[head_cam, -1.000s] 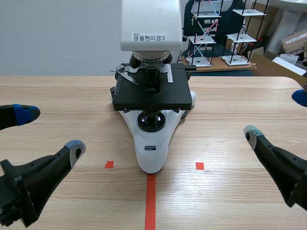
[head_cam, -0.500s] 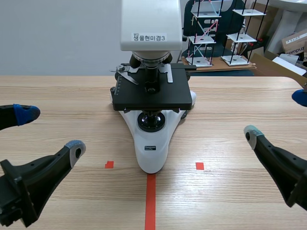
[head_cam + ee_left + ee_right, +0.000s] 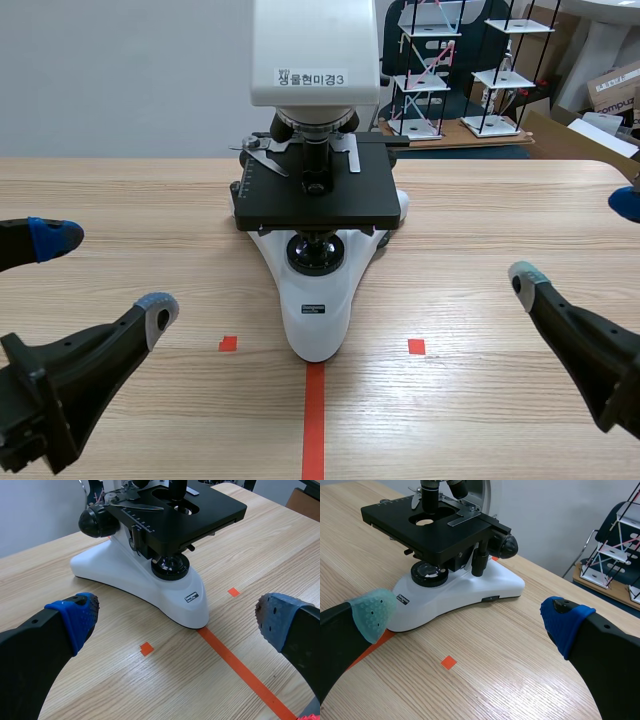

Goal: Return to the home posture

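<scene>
**Scene view with both wrist views.** Left pincer at 8 o'clock of the microscope, low over the wooden worktop. Its fingers are spread wide and hold nothing; its pads, one blue and one grey, stand well apart. Right pincer at 4 o'clock of the microscope, likewise wide and empty. Both pincers are well apart from the microscope and touch nothing.

The microscope stands upright at the middle of the worktop, at 12 o'clock from the robot. It has a white base, a black stage and a white head bearing a printed label. The near tip of its base meets the far end of the orange-red tape line. One small tape square lies at 9 o'clock of that tip, and a second tape mark lies at 3 o'clock.

In each wrist view the microscope lies ahead of the open fingers, with a black focus knob showing on its side. Beyond the worktop, at 1 o'clock of the microscope, stand wire-frame racks and a cardboard box
</scene>
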